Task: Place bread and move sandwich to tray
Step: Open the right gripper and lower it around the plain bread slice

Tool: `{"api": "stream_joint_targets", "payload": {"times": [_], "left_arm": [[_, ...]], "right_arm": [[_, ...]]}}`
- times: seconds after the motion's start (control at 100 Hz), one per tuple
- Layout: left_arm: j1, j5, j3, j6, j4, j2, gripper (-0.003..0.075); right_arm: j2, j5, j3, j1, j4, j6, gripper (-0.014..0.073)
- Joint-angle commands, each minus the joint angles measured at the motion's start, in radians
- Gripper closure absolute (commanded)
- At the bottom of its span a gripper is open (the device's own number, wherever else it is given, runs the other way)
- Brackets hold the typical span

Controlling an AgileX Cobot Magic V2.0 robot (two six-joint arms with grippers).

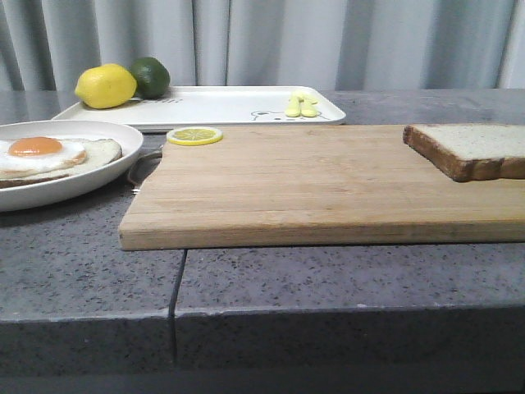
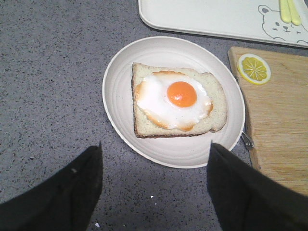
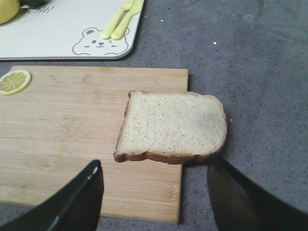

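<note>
Two grippers: I see left gripper and right gripper wide apart, empty.
Risk: bread overhanging cutting board could tip when I grasp.

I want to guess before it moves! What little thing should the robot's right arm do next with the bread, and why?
Probably lower the right gripper onto the thick square brown-crusted bread slice and close. Its fingers are open on either side of the slice, which lies untouched, partly overhanging the wooden cutting board's edge, while the egg-topped toast on the round white plate has no top slice yet.
</note>
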Motion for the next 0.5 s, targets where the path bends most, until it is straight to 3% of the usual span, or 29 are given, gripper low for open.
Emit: {"api": "stream_joint_targets", "payload": {"times": [0.0, 0.49], "left_arm": [[-0.004, -0.049, -0.034, 0.001, -0.021, 0.004, 0.0293], [-0.004, -0.049, -0.034, 0.001, -0.021, 0.004, 0.0293]], "right_arm": [[0.051, -0.079, -0.033, -0.067, 0.104, -0.093, 0.0115], [0.299, -0.045, -0.033, -0.353, 0.621, -0.493, 0.0115]]}}
